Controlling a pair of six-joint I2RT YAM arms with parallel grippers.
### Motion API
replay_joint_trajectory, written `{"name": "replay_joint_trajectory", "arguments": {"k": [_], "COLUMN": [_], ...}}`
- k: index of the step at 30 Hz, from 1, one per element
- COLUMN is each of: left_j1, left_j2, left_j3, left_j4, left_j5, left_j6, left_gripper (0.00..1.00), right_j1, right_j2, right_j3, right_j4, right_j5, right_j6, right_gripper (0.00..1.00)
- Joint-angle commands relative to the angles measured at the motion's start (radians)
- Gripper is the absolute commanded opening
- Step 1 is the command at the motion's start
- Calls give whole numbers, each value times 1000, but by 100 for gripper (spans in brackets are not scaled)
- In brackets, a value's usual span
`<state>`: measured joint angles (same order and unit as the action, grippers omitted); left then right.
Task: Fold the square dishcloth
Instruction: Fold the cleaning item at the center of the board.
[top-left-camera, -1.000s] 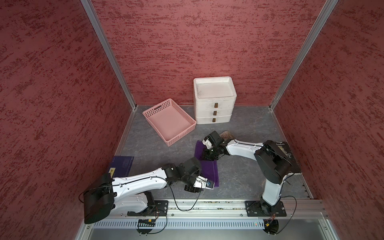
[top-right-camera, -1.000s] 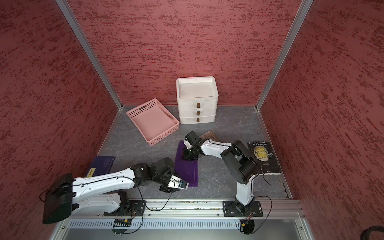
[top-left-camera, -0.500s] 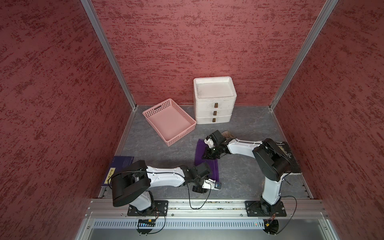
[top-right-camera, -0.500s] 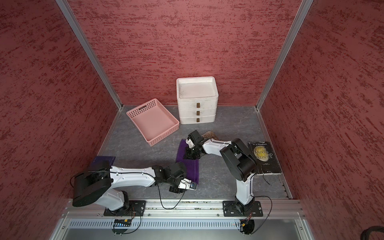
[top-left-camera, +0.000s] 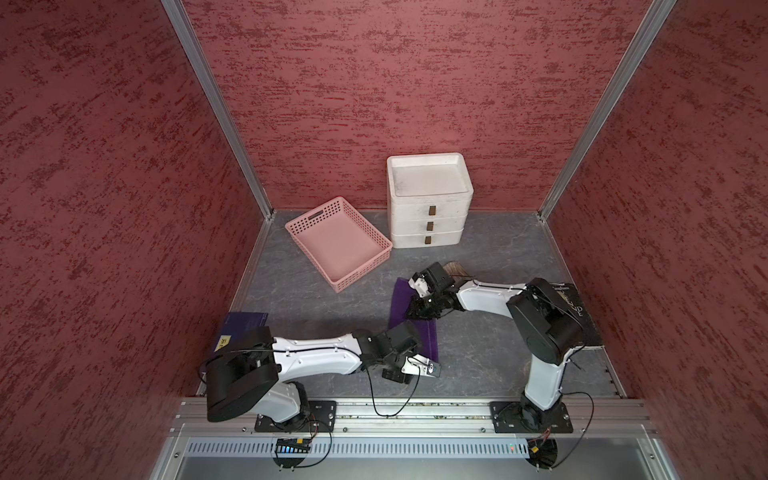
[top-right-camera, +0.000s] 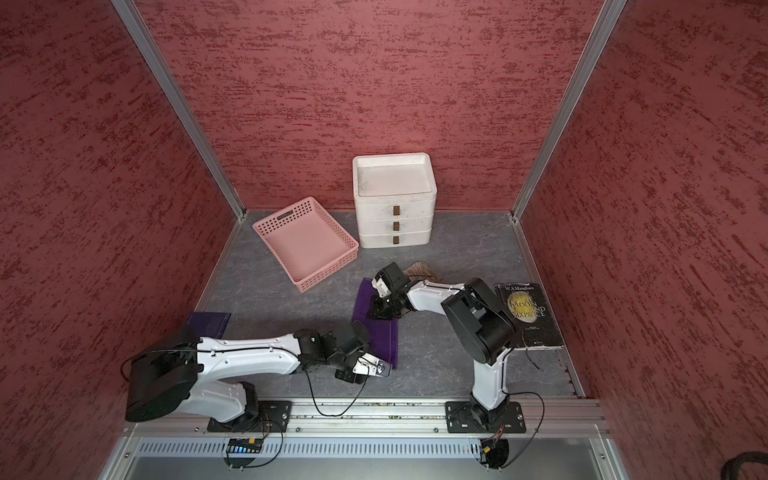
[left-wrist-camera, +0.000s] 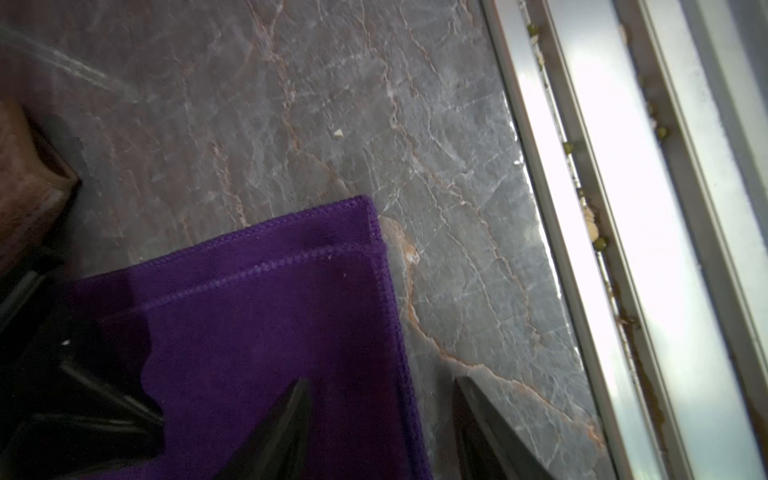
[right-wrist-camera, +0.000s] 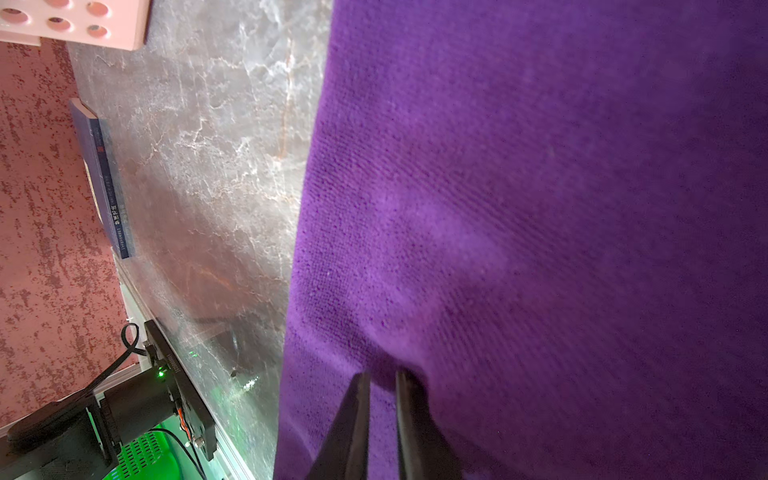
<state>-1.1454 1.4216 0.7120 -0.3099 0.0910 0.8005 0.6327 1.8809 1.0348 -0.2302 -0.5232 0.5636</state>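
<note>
The purple dishcloth (top-left-camera: 428, 336) (top-right-camera: 384, 332) lies on the grey table as a folded strip, its stitched edges stacked at the near corner (left-wrist-camera: 270, 311). My left gripper (top-left-camera: 415, 365) (top-right-camera: 370, 365) (left-wrist-camera: 380, 382) hovers open at that near end. One finger is over the cloth and the other over bare table, and they grip nothing. My right gripper (top-left-camera: 419, 309) (top-right-camera: 380, 309) (right-wrist-camera: 382, 374) rests on the far part of the dishcloth (right-wrist-camera: 540, 208). Its fingers are almost together and pinch a small ridge of fabric.
A pink basket (top-left-camera: 357, 274) and a white drawer unit (top-left-camera: 428, 208) stand at the back. A black book (top-right-camera: 525, 311) lies right of the right arm and a dark blue book (top-left-camera: 245, 322) at the left wall. A brown object (top-left-camera: 455, 268) lies behind the right wrist. The metal rail (left-wrist-camera: 582, 208) runs close by.
My left gripper has opened wider at the cloth's near end, and the left arm's rear links have swung. The right gripper has held still on the cloth.
</note>
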Motion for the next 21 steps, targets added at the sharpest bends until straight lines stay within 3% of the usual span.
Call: {"name": "replay_joint_trajectory", "arguments": {"k": [1,14,21], "left_j1": [-3,15,22], "left_j2": [50,246,256], "left_j3": [43,90,61], "left_j4": [-36,13,-41], "left_j5": [-31,-79,-56], "left_j6": [-17,-53,-24], "left_gripper": [61,54,26], "right_j1": [-2,-2,7], "right_j2": [-14,-27,-62], "right_j3": [-23,-37,-34], "right_j4": [-25,-12,-20], "right_j5": [25,32,39], "right_j6": [-9,-4,-12], "right_gripper": [17,15,16]}}
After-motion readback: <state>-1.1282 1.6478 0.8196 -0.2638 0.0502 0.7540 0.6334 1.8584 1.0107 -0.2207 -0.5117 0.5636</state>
